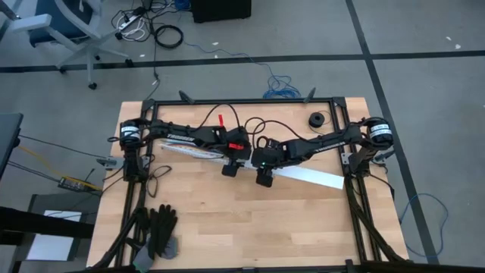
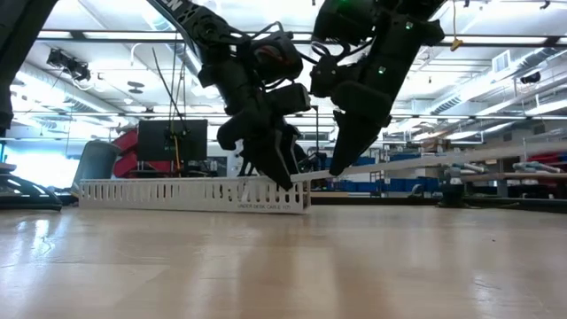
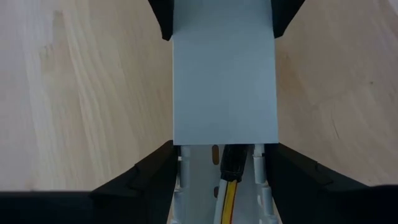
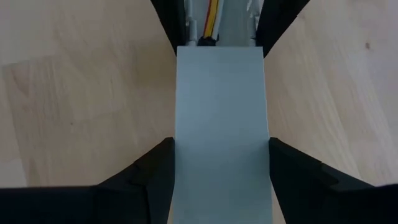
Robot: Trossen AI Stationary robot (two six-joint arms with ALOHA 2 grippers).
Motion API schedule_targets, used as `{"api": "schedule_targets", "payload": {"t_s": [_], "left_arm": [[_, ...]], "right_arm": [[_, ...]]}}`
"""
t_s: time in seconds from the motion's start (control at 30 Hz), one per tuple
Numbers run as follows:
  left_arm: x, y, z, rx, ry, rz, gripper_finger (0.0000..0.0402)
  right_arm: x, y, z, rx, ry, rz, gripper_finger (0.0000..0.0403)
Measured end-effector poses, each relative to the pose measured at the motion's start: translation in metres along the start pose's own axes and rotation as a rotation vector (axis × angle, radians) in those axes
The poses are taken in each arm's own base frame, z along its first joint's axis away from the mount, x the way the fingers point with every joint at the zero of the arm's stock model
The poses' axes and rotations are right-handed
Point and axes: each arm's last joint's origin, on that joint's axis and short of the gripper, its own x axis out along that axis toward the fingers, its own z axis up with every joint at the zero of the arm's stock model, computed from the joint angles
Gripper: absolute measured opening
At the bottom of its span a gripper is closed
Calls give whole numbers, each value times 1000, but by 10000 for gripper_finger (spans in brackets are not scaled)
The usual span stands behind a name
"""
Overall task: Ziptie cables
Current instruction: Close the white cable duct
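A long white slotted channel [image 1: 186, 149] lies on the table, and it also shows in the low view [image 2: 177, 193]. Inside it lie the cables [image 3: 227, 186], yellow and white with a dark plug end [image 3: 232, 163]. A flat white cover strip [image 1: 314, 178] reaches from the channel's end toward the table's right. My left gripper [image 1: 229, 165] is shut on the channel's end. My right gripper [image 1: 264, 176] is shut on the cover close beside it. My left gripper pinches the channel's two slotted side walls [image 3: 180, 177] between its two fingers, near the channel's right end. The fingers come from above and lie across the channel. The channel rests on the table. My right gripper pinches the cover strip's two long edges [image 4: 180, 155] between its two fingers, close to the end that meets the channel. The fingers come from above and lie across the strip. That end [image 2: 301, 177] sits at the channel's top, and the rest slants up clear of the table [image 2: 416, 163].
A pair of black gloves [image 1: 161, 227] lies at the near left. A small black roll [image 1: 315, 120] lies at the far right. The black frame [image 1: 242, 102] runs along the table's far edge and sides. Bare wood [image 1: 258, 220] lies toward the near edge.
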Motion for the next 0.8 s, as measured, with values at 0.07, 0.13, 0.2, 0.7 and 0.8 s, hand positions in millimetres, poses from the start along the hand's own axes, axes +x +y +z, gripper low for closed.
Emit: {"api": "schedule_targets", "payload": {"t_s": [0.07,0.13,0.2,0.7,0.8], "left_arm": [[0,0,0,0,2,0,204],[0,0,0,0,1,0,204],[0,0,0,0,0,3,204],[0,0,0,-30,-6,-1,205],[0,0,0,-31,-5,-1,218]], "right_arm": [[0,0,0,3,-3,0,211],[0,0,0,3,-3,1,211],[0,-1,0,6,-2,-3,210],[6,-16,4,91,11,47,230],[6,-16,4,90,12,49,229]]}}
